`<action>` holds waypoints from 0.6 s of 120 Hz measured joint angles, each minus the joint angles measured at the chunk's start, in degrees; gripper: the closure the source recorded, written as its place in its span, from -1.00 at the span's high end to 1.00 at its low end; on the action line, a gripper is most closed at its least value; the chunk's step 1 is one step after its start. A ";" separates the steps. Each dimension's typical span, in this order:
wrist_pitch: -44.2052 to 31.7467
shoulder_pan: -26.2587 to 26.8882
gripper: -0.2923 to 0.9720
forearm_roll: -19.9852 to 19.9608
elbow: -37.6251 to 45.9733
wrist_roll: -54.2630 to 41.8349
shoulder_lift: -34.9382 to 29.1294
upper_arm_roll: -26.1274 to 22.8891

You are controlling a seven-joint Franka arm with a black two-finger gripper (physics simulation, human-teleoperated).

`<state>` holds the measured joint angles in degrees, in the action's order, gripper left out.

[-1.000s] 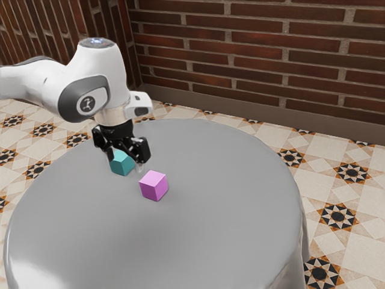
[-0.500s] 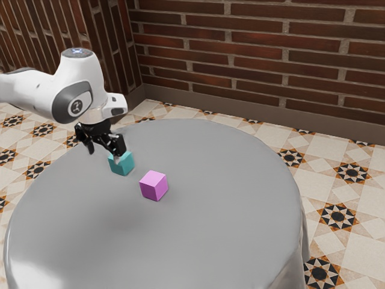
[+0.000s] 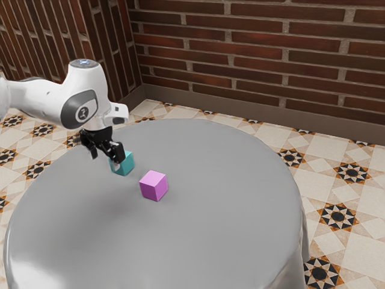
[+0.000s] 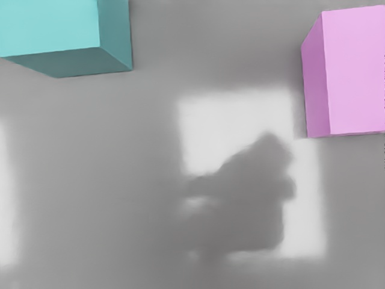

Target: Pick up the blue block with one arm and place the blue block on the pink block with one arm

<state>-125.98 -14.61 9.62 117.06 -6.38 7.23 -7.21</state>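
Finding: your gripper [image 3: 104, 156] has its fingers apart and holds nothing. The blue block [image 3: 124, 163] rests on the table [image 3: 228, 198]. The gripper sits off that block's side toward the exterior view's left, not astride it. The pink block [image 3: 153, 185] lies near the blue block, apart, on its opposite side. Judgement: centre over the blue block before closing.
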 joint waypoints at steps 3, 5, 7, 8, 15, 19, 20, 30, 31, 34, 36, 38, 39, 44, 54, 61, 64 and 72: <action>-0.02 -0.14 0.54 0.00 -0.49 -0.29 0.42 0.00; -0.02 -0.26 0.54 0.00 -0.74 -0.49 0.65 0.00; -0.03 -0.38 0.54 0.00 -1.10 -0.68 1.00 0.00; -0.04 -0.46 0.54 0.00 -1.29 -0.78 1.18 0.00; -0.05 -0.94 0.54 0.02 -2.41 -1.41 2.43 0.00; -0.06 -1.20 0.54 0.02 -2.82 -1.77 2.88 0.00; -0.07 -1.25 0.54 0.03 -2.92 -1.86 2.98 0.00; -0.07 -1.55 0.54 0.04 -3.99 -2.70 4.37 -0.04; -0.07 -1.56 0.54 0.04 -4.08 -2.78 4.54 -0.05; -0.08 -1.61 0.54 0.03 -4.28 -3.00 4.95 -0.06; -0.08 -1.69 0.54 0.03 -4.38 -3.15 5.16 -0.07; -0.09 -1.79 0.54 0.03 -4.50 -3.30 5.37 -0.07; -0.09 -1.84 0.54 0.03 -4.72 -3.37 5.59 -0.07; -0.08 -2.06 0.54 0.04 -5.74 -3.72 6.50 -0.08; 0.07 -2.20 0.54 0.04 -7.71 -4.39 8.08 -0.16; 0.19 -2.59 0.54 -0.01 -9.09 -4.93 9.58 -0.23; 0.24 -2.83 0.54 -0.03 -9.82 -5.14 10.23 -0.24; 0.35 -3.29 0.54 -0.14 -11.25 -5.67 11.65 -0.29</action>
<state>-125.63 -17.89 9.48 105.82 -12.05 18.87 -7.50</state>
